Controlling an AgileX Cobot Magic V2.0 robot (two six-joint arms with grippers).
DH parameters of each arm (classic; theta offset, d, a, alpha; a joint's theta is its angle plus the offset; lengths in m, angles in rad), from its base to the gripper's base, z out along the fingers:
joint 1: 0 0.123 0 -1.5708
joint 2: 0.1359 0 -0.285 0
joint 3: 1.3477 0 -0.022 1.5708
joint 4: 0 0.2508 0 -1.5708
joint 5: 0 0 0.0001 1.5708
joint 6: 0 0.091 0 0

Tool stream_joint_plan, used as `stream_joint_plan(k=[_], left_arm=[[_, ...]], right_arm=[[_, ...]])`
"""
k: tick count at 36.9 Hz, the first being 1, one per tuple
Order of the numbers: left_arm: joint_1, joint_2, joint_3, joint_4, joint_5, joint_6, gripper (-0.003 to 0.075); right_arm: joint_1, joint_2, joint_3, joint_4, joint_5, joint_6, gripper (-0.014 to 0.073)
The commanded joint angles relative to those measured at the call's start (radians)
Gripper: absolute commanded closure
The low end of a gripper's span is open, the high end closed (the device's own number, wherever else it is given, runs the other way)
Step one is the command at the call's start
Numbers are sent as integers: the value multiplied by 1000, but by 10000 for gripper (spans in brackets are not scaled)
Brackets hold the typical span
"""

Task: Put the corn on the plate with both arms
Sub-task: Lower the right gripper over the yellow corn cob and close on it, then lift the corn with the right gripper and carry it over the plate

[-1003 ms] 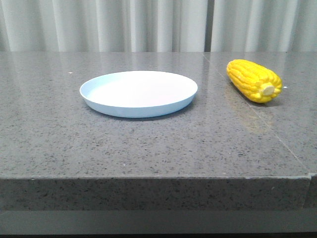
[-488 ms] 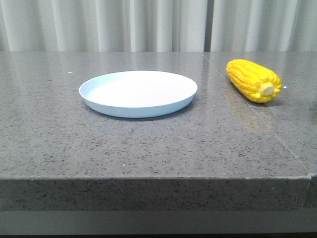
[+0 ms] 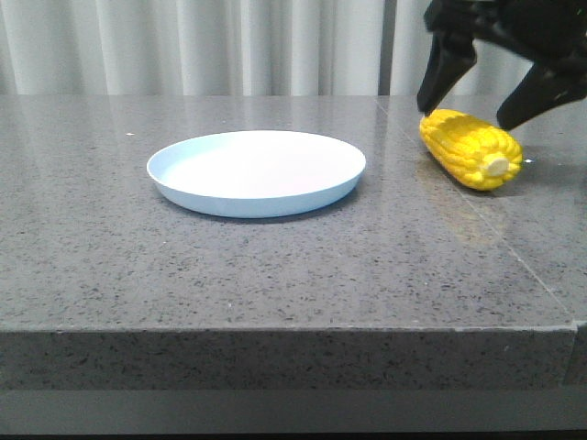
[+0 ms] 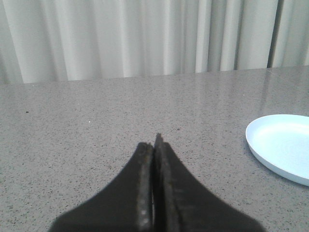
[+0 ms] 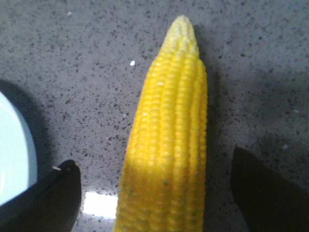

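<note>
Front view: plate sits mid-table, nothing on it. Right of it, well apart, the corn lies on the stone, cream stub toward me. My right gripper hangs just above it, fingers spread wide either side, gripping nothing. My left gripper is pressed together, holding nothing.

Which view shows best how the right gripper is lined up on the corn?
The right wrist view: the corn lies between the open right gripper, untouched. The front view shows the gripper above it, beside the plate. The left wrist view misses both.
</note>
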Motion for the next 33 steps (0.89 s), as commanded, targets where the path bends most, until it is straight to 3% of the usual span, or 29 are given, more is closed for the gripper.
stream_joint_plan(k=[1,4,11,14,19,22,27,33], left_arm=[[2,12,-27,9,-81,-10,741],[2,12,-27,9,-81,-10,741],[2,12,-27,9,-81,-10,741],[2,12,-27,9,-81,-10,741],[2,12,-27,9,-81,-10,741],[2,12,-27,9,-81,-10,741],[2,12,-27,9,-81,-10,741],[2,12,-27,9,-81,-10,741]], right_arm=[[-1,-11,-38,16,-31,-9,-56],[-1,-7,-38,16,-14,-9,-9],[-1,-8,-38,16,20,-9,404],[-1,-16,-39,16,27,-9,507],[8,-57,-97,12,120,2,480],[46,-62,-175,-65,202,93,479],[193,-57,-283,-298,263,348,479],[382,9,-379,-338,254,502,478]])
